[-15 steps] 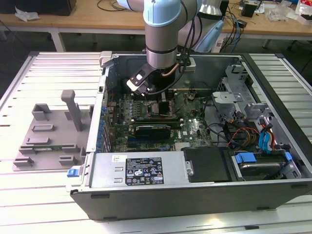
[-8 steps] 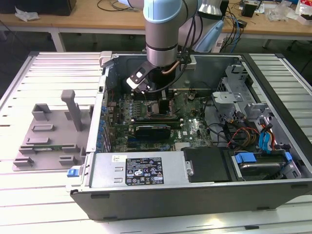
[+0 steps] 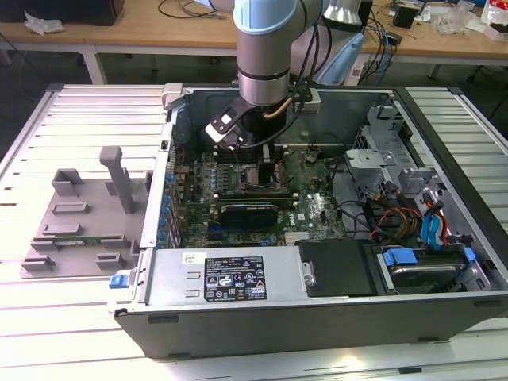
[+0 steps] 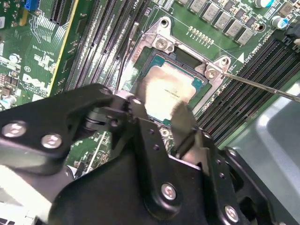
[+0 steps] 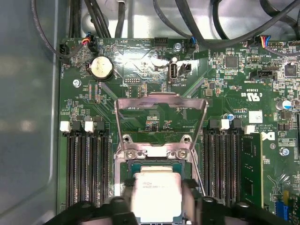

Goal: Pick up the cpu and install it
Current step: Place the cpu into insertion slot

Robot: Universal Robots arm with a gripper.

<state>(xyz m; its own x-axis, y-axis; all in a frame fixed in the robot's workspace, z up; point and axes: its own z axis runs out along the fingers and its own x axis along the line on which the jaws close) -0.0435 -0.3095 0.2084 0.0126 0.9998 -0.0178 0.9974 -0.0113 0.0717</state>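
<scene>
We see our gripper [image 5: 156, 206] closing over the cpu [image 5: 155, 190] with its fingers still open. The chip lies in the socket [image 5: 154, 152], not held, on the green board [image 5: 225, 84]. In the second wrist view, one finger [image 4: 185, 126] lies blurry over a corner of the cpu [image 4: 171, 86]. We cannot tell if the chip sits all the way down. The socket's metal lid [image 5: 159, 105] stands open just beyond it. Long black slots [image 5: 86, 168] run along both sides. A thin metal rod [image 4: 262, 86] sticks out near the socket. In the exterior view, the arm [image 3: 266, 48] reaches down into the open computer case [image 3: 317, 317], and its thick end covers the middle of the board. A grey tray [image 3: 79, 222] lies on the table [image 3: 71, 111] outside the case, on the exterior view's left.
</scene>
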